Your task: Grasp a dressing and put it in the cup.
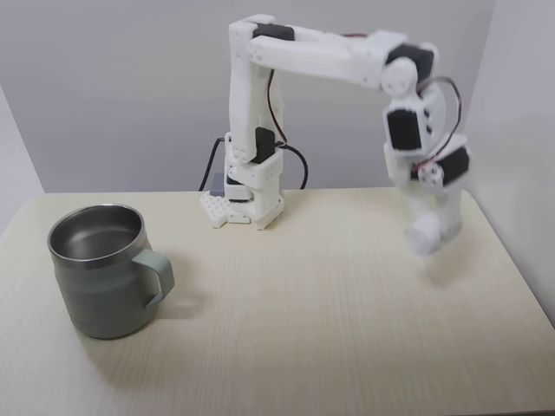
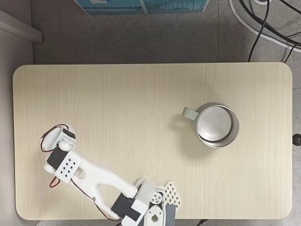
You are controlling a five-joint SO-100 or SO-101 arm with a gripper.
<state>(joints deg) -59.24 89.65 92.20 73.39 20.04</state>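
- My gripper point(image 1: 431, 236) hangs above the right side of the table point(image 1: 303, 303) in a fixed view, its fingers closed around the dressing point(image 1: 424, 236), a small white roll held clear of the surface with a faint shadow beneath it.
- In the fixed view from above, my arm point(image 2: 89, 174) reaches toward the table's lower left corner, covering the gripper; from there I cannot tell how the jaws stand.
- The cup point(image 1: 104, 269), grey-green with a steel rim, stands upright near the left edge in the side-on fixed view, handle turned toward the table's middle, well apart from the dressing.
- From above, the cup point(image 2: 214, 126) sits right of centre, its handle pointing left.
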